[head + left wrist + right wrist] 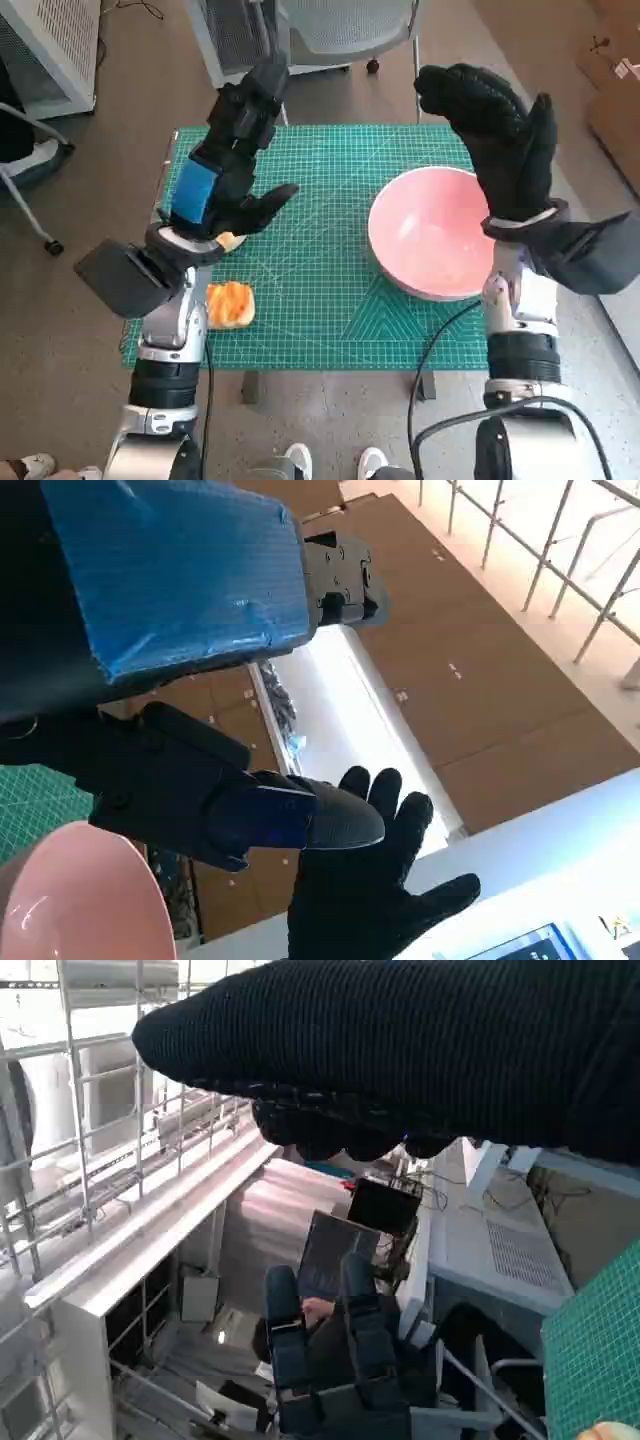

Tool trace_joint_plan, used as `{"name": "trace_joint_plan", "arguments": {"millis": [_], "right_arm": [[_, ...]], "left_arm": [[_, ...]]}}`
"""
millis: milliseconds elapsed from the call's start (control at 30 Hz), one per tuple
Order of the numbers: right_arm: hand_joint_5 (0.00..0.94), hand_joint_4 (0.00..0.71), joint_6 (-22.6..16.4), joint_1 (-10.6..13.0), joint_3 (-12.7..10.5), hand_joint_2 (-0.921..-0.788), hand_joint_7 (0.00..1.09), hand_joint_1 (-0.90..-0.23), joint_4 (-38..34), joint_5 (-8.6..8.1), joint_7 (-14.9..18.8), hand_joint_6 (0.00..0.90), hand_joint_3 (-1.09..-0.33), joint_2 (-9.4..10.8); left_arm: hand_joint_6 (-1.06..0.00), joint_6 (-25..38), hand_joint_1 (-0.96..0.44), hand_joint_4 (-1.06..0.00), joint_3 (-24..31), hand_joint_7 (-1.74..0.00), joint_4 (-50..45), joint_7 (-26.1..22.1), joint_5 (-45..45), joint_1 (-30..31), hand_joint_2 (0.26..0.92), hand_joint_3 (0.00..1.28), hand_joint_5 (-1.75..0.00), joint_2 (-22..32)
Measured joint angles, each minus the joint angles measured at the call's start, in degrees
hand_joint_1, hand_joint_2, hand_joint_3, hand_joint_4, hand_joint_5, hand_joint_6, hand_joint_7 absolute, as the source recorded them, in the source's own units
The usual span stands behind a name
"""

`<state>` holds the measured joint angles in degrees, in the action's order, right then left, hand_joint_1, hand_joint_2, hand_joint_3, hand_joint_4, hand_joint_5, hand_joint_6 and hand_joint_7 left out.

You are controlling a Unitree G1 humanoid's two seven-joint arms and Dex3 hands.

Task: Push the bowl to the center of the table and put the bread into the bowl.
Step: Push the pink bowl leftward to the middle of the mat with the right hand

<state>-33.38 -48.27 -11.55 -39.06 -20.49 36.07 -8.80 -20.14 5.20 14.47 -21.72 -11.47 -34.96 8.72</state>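
Head view: bowl [432,232] sits toward the table's [330,310] right edge, bread [230,304] near the front-left corner. Left hand [232,160] and right hand [497,140] raised, empty, fingers spread.

Left wrist view: bowl rim, right glove beyond.

Right wrist view: left hand distant (nothing held).

Risk: an off-centre push could tip the bowl.

Pink bowl [432,232]; golden-orange bread [230,304]; green grid-lined mat [320,250] on counter; black left hand [232,165] with blue tape; black knitted right hand [500,135].
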Motion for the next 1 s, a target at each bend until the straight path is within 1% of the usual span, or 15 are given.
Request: {"name": "trace_joint_plan", "arguments": {"millis": [467, 767, 900, 1000], "right_arm": [[0.002, 0.353, 0.9, 0.0, 0.1, -0.921, 0.01, -0.609, 0.7, 0.08, -0.2, 0.489, -0.747, 0.1], [0.001, 0.348, 1.1, 0.0, 1.3, -0.921, 0.00, -0.620, 3.2, 0.79, -2.7, 0.484, -0.757, 1.3], [0.002, 0.350, 1.7, 0.1, 1.8, -0.921, 0.00, -0.622, 3.8, 1.63, -3.8, 0.486, -0.750, 1.7], [0.002, 0.351, 2.0, 0.2, 2.1, -0.921, 0.00, -0.624, 4.4, 1.79, -4.4, 0.487, -0.744, 1.9]], "left_arm": [[0.00, 0.3, -0.58, -0.05, 0.0, -0.41, -0.3, -0.1, -0.2, 0.0, 0.921, 0.28, 0.00, 0.1], [0.00, 2.3, -0.58, -0.04, 0.3, -0.39, -3.5, -0.6, -1.4, 0.1, 0.921, 0.31, 0.00, 0.8], [0.00, 3.0, -0.57, -0.04, 0.5, -0.39, -4.3, -0.6, -2.2, 0.2, 0.920, 0.32, 0.00, 1.0], [0.00, 3.3, -0.57, -0.04, 0.5, -0.40, -4.4, -0.6, -2.5, 0.3, 0.918, 0.33, 0.00, 1.0]]}}
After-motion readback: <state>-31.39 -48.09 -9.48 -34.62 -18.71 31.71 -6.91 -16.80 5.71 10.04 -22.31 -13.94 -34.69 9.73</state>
